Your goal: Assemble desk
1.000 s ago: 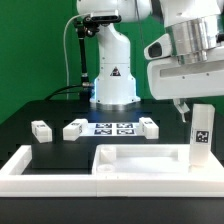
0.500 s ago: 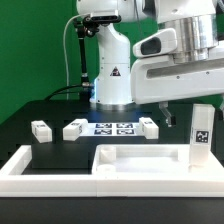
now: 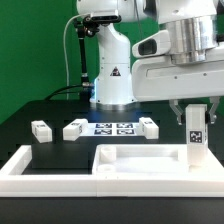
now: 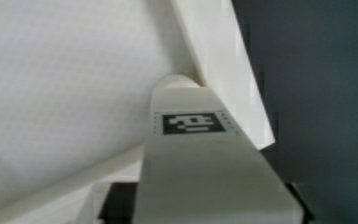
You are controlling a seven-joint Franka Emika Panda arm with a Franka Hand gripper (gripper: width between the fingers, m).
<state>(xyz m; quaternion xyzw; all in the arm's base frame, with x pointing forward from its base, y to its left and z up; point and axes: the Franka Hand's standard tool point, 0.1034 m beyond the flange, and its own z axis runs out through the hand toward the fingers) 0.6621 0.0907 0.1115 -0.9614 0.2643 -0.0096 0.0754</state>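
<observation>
The end effector (image 3: 196, 119) is closed, its fingers gripping an upright, square-section white plastic leg (image 3: 197, 142). Beneath it lies the smooth, raised-rim tabletop (image 3: 130, 160).

On my feed the tabletop (image 3: 140, 158) reads as smooth white plastic with a faint sheen. The upright leg (image 3: 198, 152) looks the same, and close up in the wrist view its face is satin rather than shiny. Its marker (image 3: 198, 131) is flat, matt black-and-white print. The table (image 3: 15, 135) is matt black. I see glossy white shells on the arm (image 3: 112, 65), and its wrist collar (image 3: 192, 40) looks like brushed metal. The backdrop (image 3: 30, 50) is matt green.
</observation>
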